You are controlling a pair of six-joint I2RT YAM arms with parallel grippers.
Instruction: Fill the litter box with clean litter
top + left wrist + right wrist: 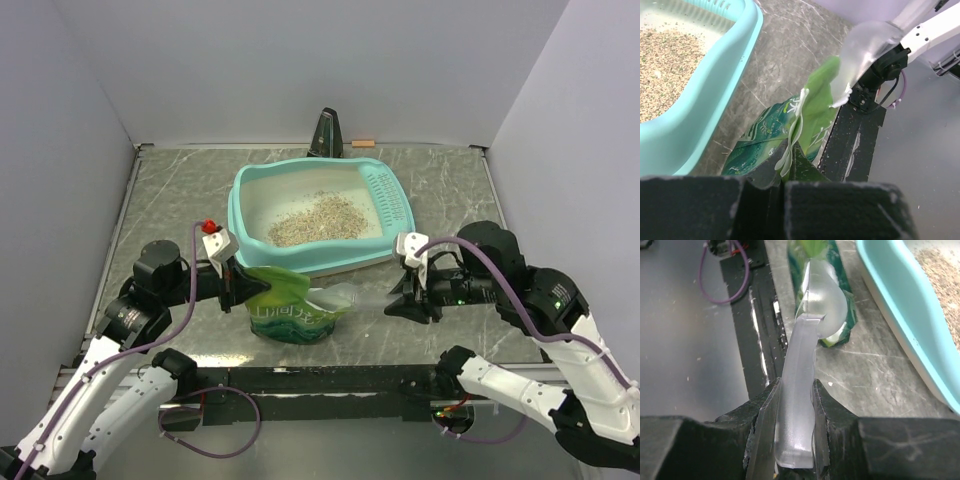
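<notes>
The teal litter box (243, 222) stands at the table's middle, sieve grid at its right end. A loose heap of clean litter (315, 220) lies inside it, also seen in the left wrist view (662, 65). In front of the box stands a green printed bag (290, 308). My left gripper (238, 282) is shut on the bag's left top edge (790, 150). My right gripper (408, 297) is shut on the handle of a translucent plastic scoop (799, 380). The scoop's bowl (826, 310) sits at the bag's open right end (847, 315).
A black upright object (325, 133) and a small orange-tipped stick (362, 143) stand at the back wall. A black rail (330, 380) runs along the table's near edge. White walls close in left, right and back. The box rim (900, 310) lies just behind the scoop.
</notes>
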